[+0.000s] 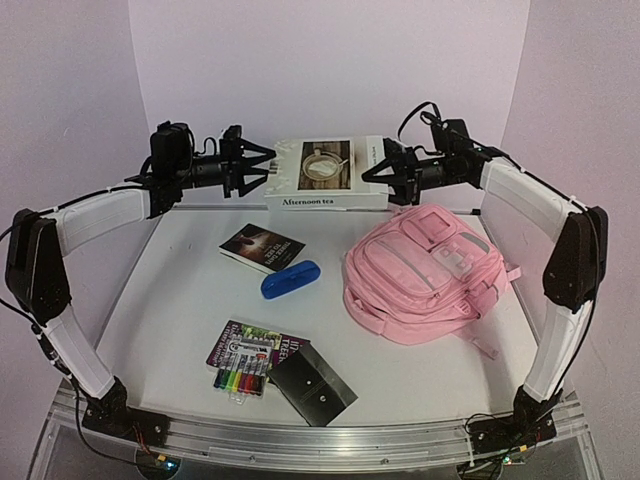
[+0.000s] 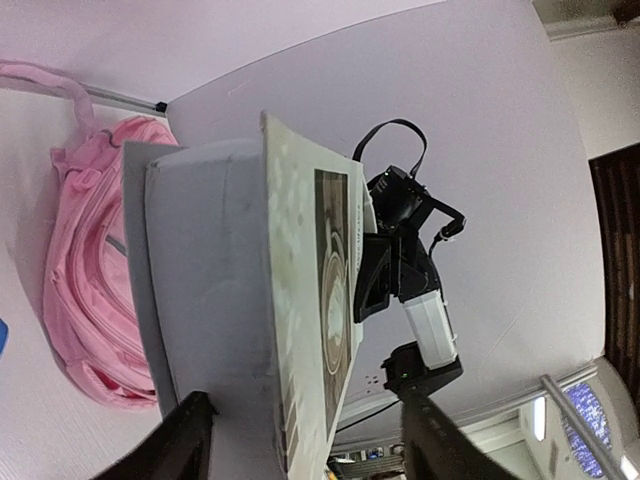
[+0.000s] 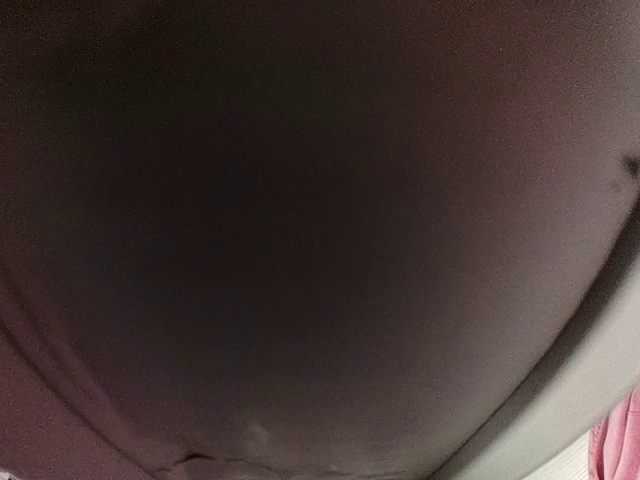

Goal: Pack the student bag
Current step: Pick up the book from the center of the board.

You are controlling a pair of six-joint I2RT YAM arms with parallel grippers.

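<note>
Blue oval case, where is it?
In the top view, the blue oval case lies mid-table, beside the small dark book, left of the pink fabric backpack.

The big white book with a teacup picture on its cover (image 1: 330,172) has words on its long white edge. They say "Afternoon tea" in dark letters. The top camera shows this best. There is also a thin line of small print on the cover, next to the picture, but it is too small to read, and in the left wrist view it is blurry. The purple book under the flat pack of coloured marker pens (image 1: 245,362) has big white letters on its cover, and the small dark book (image 1: 262,246) has tiny print, but neither can be read.
</note>
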